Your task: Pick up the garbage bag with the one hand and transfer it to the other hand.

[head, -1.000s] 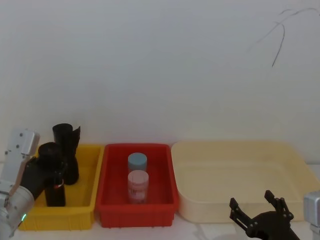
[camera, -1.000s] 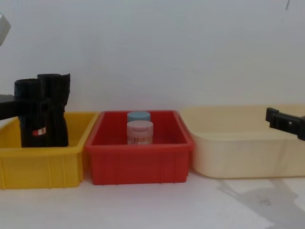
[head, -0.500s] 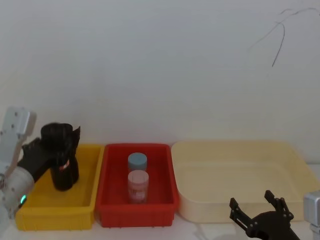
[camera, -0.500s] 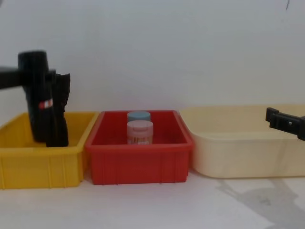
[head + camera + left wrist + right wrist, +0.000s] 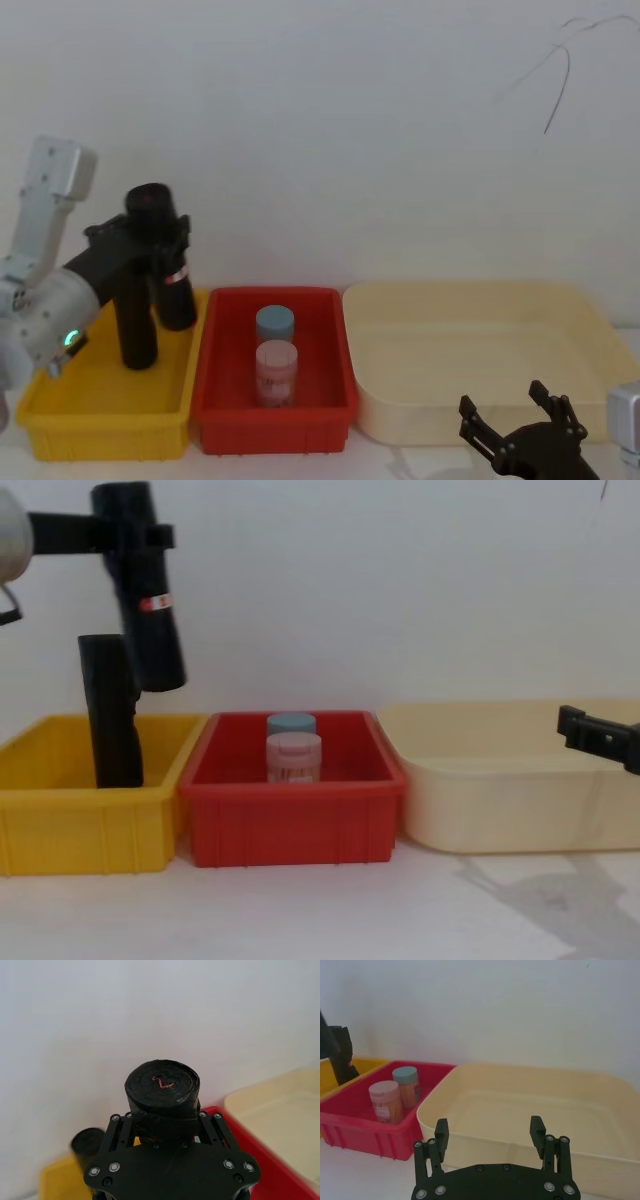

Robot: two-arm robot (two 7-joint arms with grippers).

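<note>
Cream bin (image 5: 490, 815) is the biggest item, far right on the white tabletop (image 5: 320, 910), with open air above it. Red bin (image 5: 290, 830) sits in the middle and yellow bin (image 5: 80, 835) on the left. All three are side by side, walls close together, with a bare strip of tabletop in front.

Garbage bag (image 5: 150, 610) is in the air over the yellow bin's right side, tilted, lower end leaning toward the red bin. Left end effector (image 5: 130, 535) pinches it near the top end, fingers pressed against both sides.

Chest view shows a clear gap between the bag's bottom and the yellow rim. Head view stacks the bag against the other roll (image 5: 112, 720), so that gap can't be read there. Other roll stands upright in the yellow bin, just left of the bag; can't tell if they touch.

Left wrist view adds the bag's flat end face with a small reddish mark at the core.

Right end effector (image 5: 490, 1132) sits low at near right, in front of the cream bin. Right wrist view shows its fingers spread.

Two jars stand in the red bin, pink-lidded jar (image 5: 276, 370) in front and blue-lidded jar (image 5: 274, 325) behind. Red-and-white sticker (image 5: 155, 603) on the bag faces the chest camera.
</note>
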